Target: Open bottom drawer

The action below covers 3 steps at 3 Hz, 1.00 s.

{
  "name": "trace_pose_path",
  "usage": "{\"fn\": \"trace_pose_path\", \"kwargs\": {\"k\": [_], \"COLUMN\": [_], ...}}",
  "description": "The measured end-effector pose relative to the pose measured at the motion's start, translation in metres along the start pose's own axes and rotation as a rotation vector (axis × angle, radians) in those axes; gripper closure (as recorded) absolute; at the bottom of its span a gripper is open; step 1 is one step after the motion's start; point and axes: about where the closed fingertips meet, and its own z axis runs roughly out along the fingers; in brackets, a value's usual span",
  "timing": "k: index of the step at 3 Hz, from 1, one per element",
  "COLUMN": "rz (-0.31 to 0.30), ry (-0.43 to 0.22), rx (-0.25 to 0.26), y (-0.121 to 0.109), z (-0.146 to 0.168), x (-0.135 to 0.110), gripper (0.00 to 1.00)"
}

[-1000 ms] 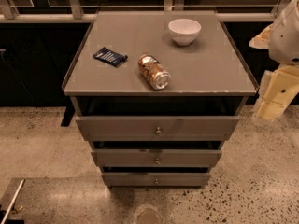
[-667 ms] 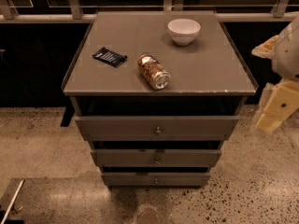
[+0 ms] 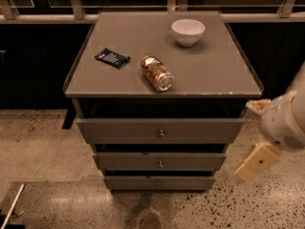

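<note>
A grey three-drawer cabinet stands in the middle of the camera view. The bottom drawer (image 3: 158, 182) is the lowest and narrowest front, shut, with a tiny round knob at its centre. Above it are the middle drawer (image 3: 160, 161) and the widest top drawer (image 3: 161, 129). My gripper (image 3: 256, 162) hangs at the right, beside the cabinet's right edge just above the height of the tabletop, apart from every drawer and holding nothing that shows.
On the cabinet top (image 3: 228, 73) lie a white bowl (image 3: 188, 31), a tipped can (image 3: 157, 73) and a dark blue packet (image 3: 112, 58). A railing runs behind. Speckled floor (image 3: 43, 147) surrounds the cabinet. A thin rod (image 3: 12, 205) lies at the lower left.
My arm and gripper have moved down along the cabinet's right side, from well above tabletop height to just above it. The drawers and tabletop objects have not moved.
</note>
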Motion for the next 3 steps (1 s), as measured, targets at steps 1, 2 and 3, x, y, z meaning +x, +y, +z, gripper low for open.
{"fn": "trace_pose_path", "kwargs": {"k": [1, 2, 3], "rz": [0.084, 0.142, 0.144], "ry": [-0.047, -0.044, -0.043], "rx": [-0.091, -0.163, -0.167], "y": [0.025, 0.042, 0.043], "z": [0.062, 0.101, 0.102], "x": [0.019, 0.032, 0.033], "gripper": [0.0, 0.0, 0.19]}}
